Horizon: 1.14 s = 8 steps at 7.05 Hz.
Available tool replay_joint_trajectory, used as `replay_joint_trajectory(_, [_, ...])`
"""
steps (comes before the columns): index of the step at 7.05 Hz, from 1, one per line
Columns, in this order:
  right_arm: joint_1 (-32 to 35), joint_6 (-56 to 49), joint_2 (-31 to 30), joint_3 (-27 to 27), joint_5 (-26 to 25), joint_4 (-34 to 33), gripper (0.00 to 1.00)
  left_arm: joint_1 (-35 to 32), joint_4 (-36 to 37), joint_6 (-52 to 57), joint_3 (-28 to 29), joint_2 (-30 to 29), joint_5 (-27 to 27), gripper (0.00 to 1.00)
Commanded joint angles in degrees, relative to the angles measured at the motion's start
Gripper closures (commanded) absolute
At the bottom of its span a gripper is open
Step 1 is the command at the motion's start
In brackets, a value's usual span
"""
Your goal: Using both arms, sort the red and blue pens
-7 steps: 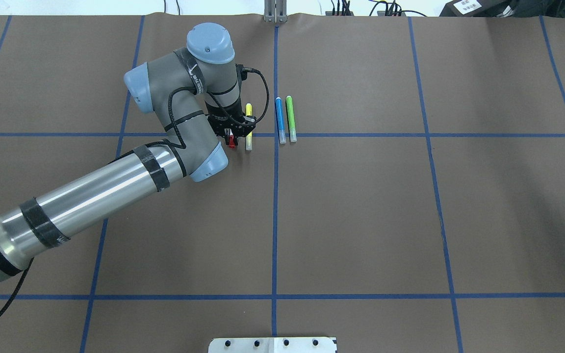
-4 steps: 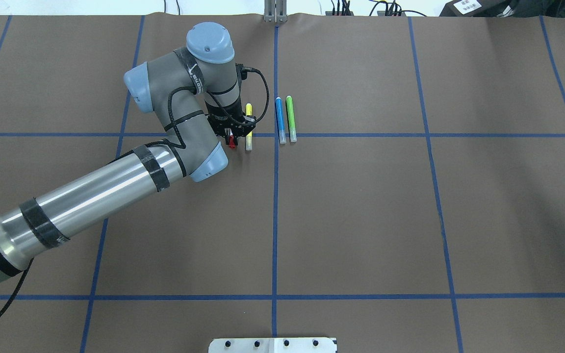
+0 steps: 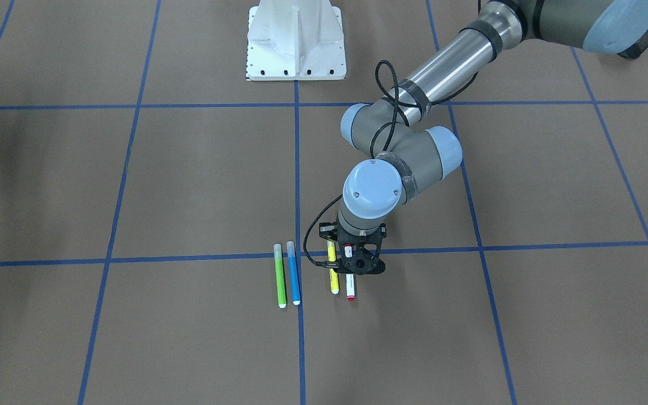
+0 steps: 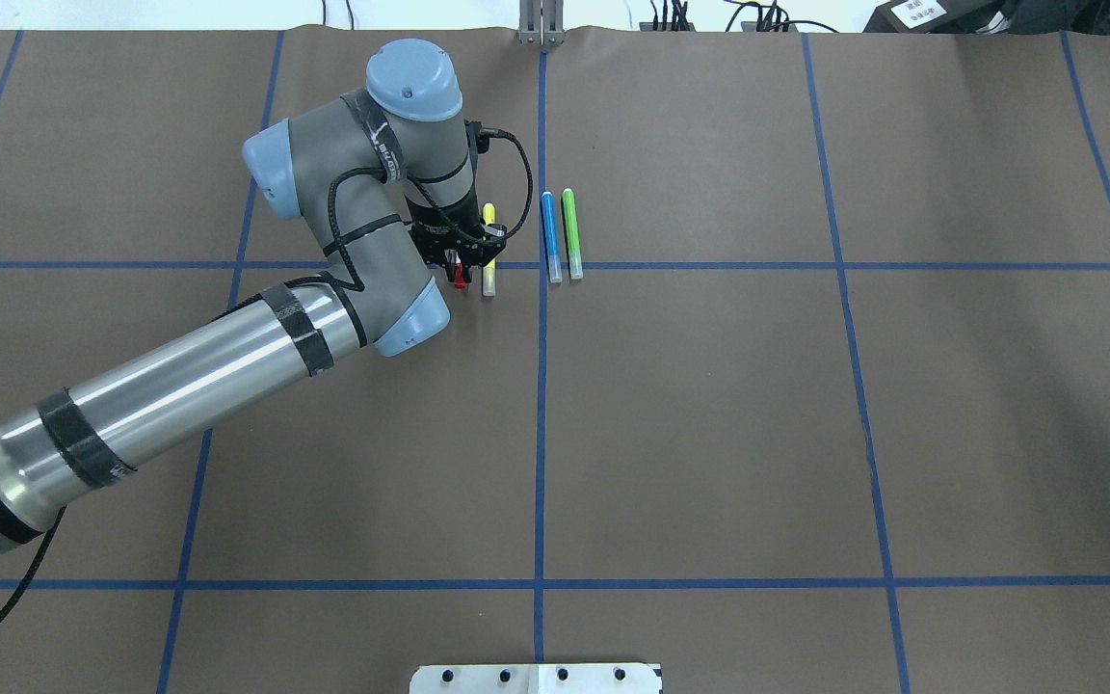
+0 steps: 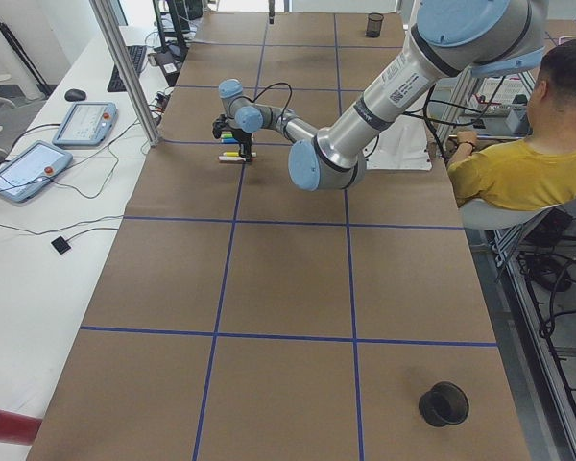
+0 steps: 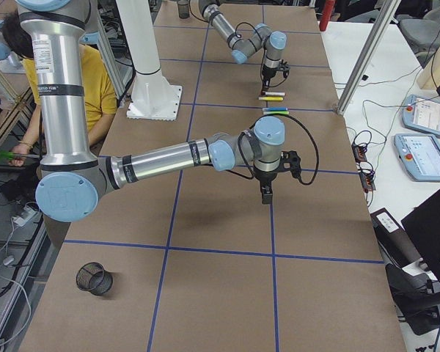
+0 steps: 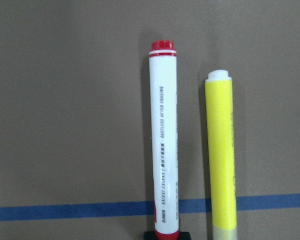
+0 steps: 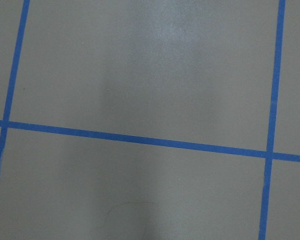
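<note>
The red pen (image 7: 162, 150), white-barrelled with red ends, lies parallel to a yellow marker (image 7: 221, 160) just left of the table's centre line. My left gripper (image 3: 352, 269) stands straight down over it and is shut on the red pen (image 3: 350, 288) near its cap end. The blue pen (image 4: 549, 236) lies along the centre line beside a green marker (image 4: 571, 234), untouched. My right gripper (image 6: 266, 195) hangs above bare table far to the right. Its wrist view shows only taped grid lines, so I cannot tell whether it is open or shut.
The white robot base plate (image 3: 296, 42) sits at the near middle edge. A black cup (image 5: 444, 403) stands at the left end and a mesh cup (image 6: 92, 279) at the right end. A seated person in yellow (image 5: 518, 163) is beside the table.
The left wrist and gripper have shifted slightly toward the far side, and the red pen's end has moved a little with them. The other markers have not moved.
</note>
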Motion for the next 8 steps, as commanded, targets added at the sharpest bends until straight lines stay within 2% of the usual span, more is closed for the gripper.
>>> replay_joint_trajectory(1, [0.0,0.0,-0.04,0.0,-0.01,0.0,0.0,-0.64,0.58,-0.24,-3.11,0.0,-0.02,1.0])
replay_joint_trajectory(2, [0.0,0.0,-0.04,0.0,-0.01,0.0,0.0,-1.69,3.02,0.02,-5.91,0.26,-0.11,1.0])
replay_joint_trajectory(4, [0.0,0.0,-0.04,0.0,-0.01,0.0,0.0,-3.54,11.36,3.42,-17.48,4.71,-0.55,1.0])
replay_joint_trajectory(8, [0.0,-0.09,-0.21,0.0,-0.01,0.0,0.0,-10.64,36.83,31.14,-47.44,22.27,-0.28,1.0])
